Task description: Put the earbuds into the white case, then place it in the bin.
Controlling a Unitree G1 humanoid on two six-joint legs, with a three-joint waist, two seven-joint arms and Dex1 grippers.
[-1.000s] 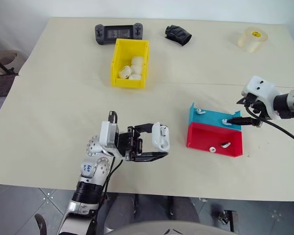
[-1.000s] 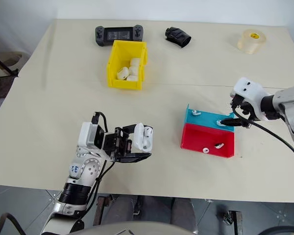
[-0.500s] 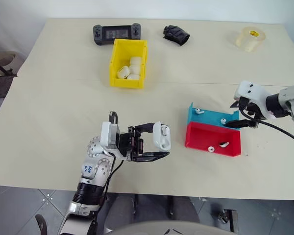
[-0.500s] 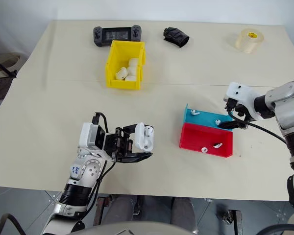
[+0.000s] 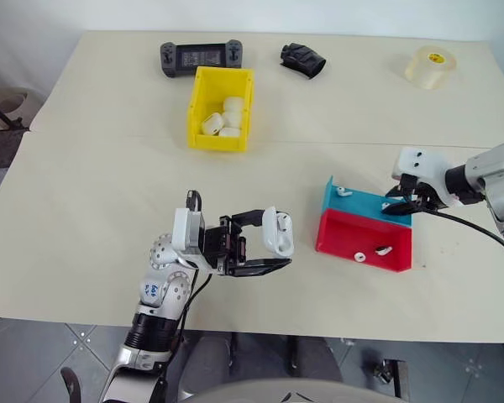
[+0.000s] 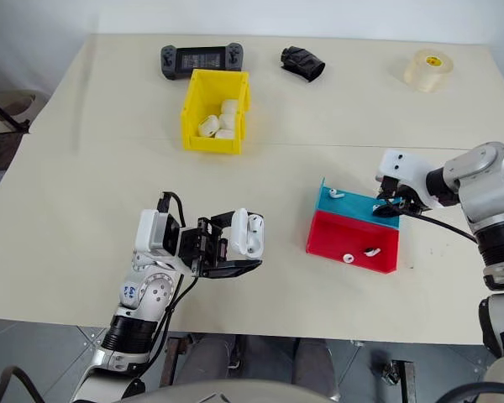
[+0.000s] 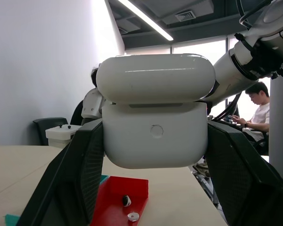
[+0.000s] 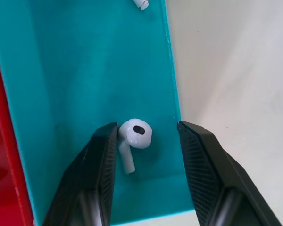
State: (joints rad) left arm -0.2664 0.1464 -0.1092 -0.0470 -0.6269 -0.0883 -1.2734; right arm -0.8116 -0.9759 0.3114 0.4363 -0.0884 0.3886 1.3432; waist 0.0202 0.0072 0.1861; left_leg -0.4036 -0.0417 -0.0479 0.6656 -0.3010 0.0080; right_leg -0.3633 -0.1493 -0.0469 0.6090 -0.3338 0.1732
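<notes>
My left gripper [image 5: 267,249] clamping the upright glossy white rounded case [image 5: 277,232], lid uppermost; right gripper [image 8: 146,141] jaws apart astride a tiny white earbud [image 8: 133,138], stem toward me.

Table [image 5: 109,176]: cream top, seam across.
Wall [image 7: 37,61]: plain white.
Floor [image 5: 34,353]: grey tiles.
Ceiling: dark, strip light [image 7: 146,19].
Windows [image 7: 198,47]: bright, far end.
Chair [image 7: 49,127]: black, by wall.

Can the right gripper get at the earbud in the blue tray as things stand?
Likely yes: the right gripper is open around the earbud on the blue tray, nothing between.
</notes>
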